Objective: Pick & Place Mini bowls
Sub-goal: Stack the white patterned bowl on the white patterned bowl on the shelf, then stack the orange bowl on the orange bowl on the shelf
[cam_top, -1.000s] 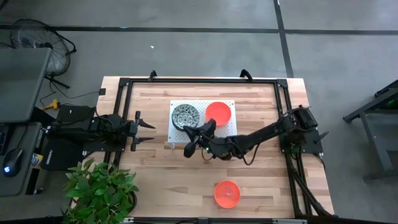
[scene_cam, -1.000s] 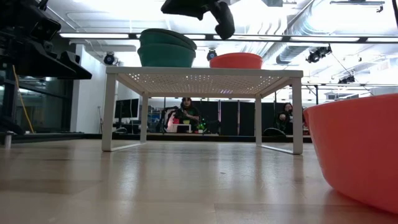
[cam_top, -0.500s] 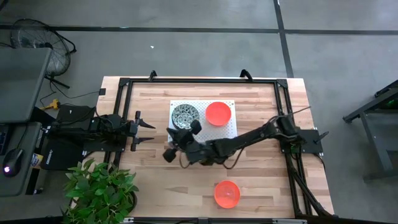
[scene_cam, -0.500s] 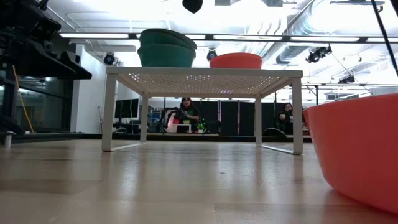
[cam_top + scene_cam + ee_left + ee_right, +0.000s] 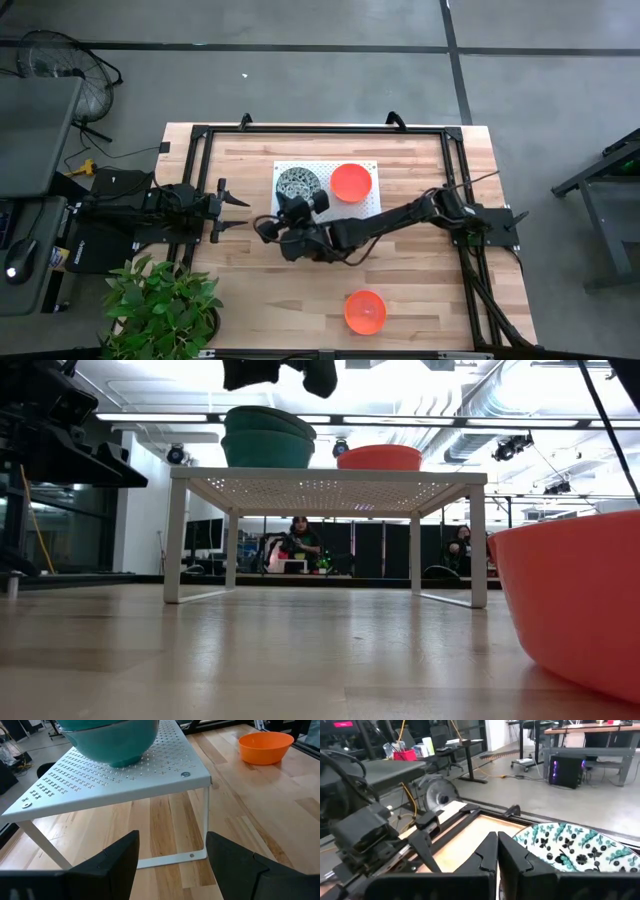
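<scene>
Right arm swings its empty end effector in beside the stacked bowls on the white platform.

Over the last second the right end effector [image 5: 268,229] has travelled from the platform's near edge leftward to the near side of the patterned bowls, and it now hangs above the platform, fingers pressed fully together and holding nothing. The white perforated platform [image 5: 368,206] carries the patterned bowls [image 5: 297,183] stacked on its left half and an orange-red bowl [image 5: 351,182] on its right half. Another orange-red bowl [image 5: 365,311] sits well apart from the platform, near the front edge of the surface. The left end effector [image 5: 236,211] waits to the platform's left, fingers spread wide and empty. With no bowl in hand, the right arm appears to be between placements, perhaps heading for another bowl.
</scene>
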`<action>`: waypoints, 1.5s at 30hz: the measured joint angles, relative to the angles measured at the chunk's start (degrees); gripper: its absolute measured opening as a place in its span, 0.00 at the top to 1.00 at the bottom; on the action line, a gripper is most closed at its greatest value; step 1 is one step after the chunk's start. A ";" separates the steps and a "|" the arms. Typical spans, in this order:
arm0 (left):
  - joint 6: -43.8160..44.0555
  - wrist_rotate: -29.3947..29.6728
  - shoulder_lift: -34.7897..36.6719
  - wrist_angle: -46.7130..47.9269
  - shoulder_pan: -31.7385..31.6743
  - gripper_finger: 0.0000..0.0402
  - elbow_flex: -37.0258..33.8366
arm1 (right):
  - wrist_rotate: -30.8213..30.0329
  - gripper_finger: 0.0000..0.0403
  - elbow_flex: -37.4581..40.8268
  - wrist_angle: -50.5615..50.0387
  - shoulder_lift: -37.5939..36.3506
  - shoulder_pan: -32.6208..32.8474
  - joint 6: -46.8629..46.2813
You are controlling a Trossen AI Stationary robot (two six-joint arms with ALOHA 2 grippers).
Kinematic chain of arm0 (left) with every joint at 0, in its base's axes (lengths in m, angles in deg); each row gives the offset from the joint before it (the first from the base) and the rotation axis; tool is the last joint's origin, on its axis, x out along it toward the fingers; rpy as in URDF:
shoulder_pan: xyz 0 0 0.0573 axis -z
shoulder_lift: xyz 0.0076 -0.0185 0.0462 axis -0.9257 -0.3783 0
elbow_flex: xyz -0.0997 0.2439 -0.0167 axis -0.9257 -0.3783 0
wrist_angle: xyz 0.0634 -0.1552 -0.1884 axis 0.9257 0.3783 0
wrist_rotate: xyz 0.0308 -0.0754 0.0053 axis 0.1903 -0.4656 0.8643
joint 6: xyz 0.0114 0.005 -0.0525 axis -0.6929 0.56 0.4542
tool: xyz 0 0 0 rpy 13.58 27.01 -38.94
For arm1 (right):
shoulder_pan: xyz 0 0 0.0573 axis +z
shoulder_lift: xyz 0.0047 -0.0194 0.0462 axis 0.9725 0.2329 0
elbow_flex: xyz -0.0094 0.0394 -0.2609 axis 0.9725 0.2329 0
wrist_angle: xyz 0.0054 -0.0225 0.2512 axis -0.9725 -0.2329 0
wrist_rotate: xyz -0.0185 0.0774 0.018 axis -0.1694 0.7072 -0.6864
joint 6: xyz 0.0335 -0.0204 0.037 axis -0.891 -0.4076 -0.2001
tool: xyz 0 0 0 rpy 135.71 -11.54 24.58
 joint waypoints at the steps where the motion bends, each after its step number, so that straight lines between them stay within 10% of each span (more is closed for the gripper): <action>1: 0.00 0.00 0.00 0.01 -0.02 0.44 0.00 | 0.28 1.00 0.00 -0.71 0.00 -0.10 -0.75; 17: 0.00 0.02 0.00 0.01 -0.01 0.44 0.00 | 5.77 1.00 0.02 -10.91 0.00 -1.53 -13.09; 27: 0.00 0.15 -0.01 0.11 -0.02 0.44 0.01 | 3.09 1.00 -1.74 -6.34 -5.87 -1.02 11.01; 32: 0.01 0.15 0.00 0.02 0.00 0.44 0.01 | 9.45 1.00 -1.86 -14.92 -12.79 -0.68 17.55; 45: 0.01 0.09 0.00 0.02 -0.02 0.44 0.00 | 36.40 1.00 -1.86 -54.81 -27.94 -0.09 -1.11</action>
